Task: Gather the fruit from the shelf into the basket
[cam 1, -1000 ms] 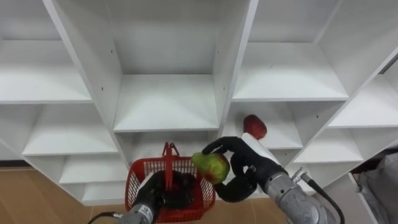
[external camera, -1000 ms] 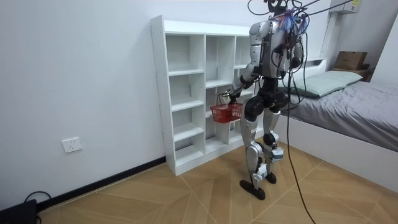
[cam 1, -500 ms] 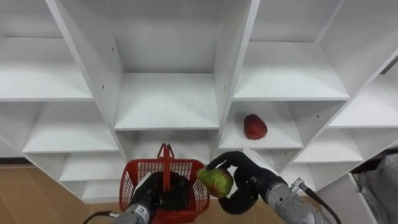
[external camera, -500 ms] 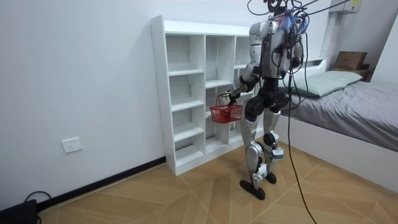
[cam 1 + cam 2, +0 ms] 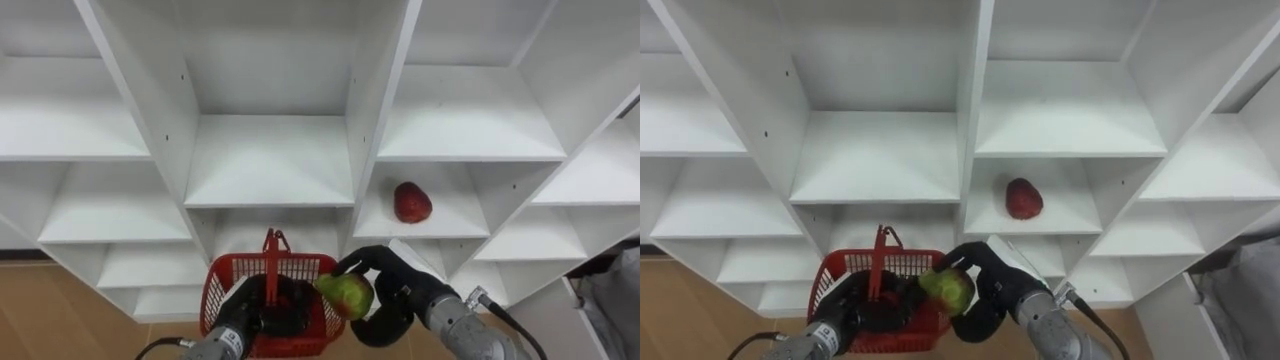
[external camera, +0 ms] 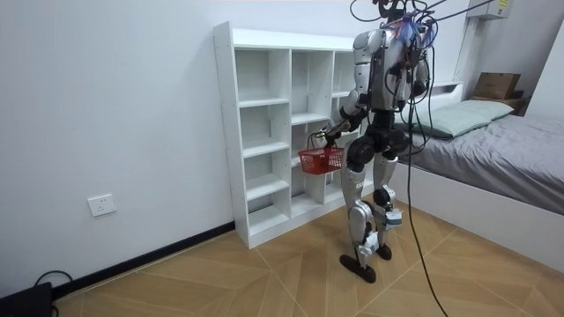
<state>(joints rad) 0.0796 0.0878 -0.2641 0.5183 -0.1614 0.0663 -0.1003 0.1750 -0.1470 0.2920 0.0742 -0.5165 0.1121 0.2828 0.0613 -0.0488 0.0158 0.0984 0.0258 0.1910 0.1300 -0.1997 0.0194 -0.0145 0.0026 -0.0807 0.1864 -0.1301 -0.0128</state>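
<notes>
The white closet [image 6: 256, 132] stood against the wall, and the robot stood just before its open compartments, so both arms could reach the shelves without a step. The red basket [image 5: 222, 290] hung in front of the body, below the middle column. I judge it was kept low and near the shelves so that a fruit had only a short way to go from shelf to basket. The left hand [image 5: 243, 318] seemed clenched on the upright handle [image 5: 270, 255] of the basket, which kept its mouth turned upward. The right hand [image 5: 398, 290] was wrapped round a green and red fruit [image 5: 346, 295], with fingers over the top and the thumb below. It held the fruit at the right rim of the basket, touching it or just above; I cannot tell which. This looked like the step of putting the fruit in, not yet done. A red fruit [image 5: 411, 202] lay alone on a shelf of the right column, above this hand and apart from it, waiting to be collected.
</notes>
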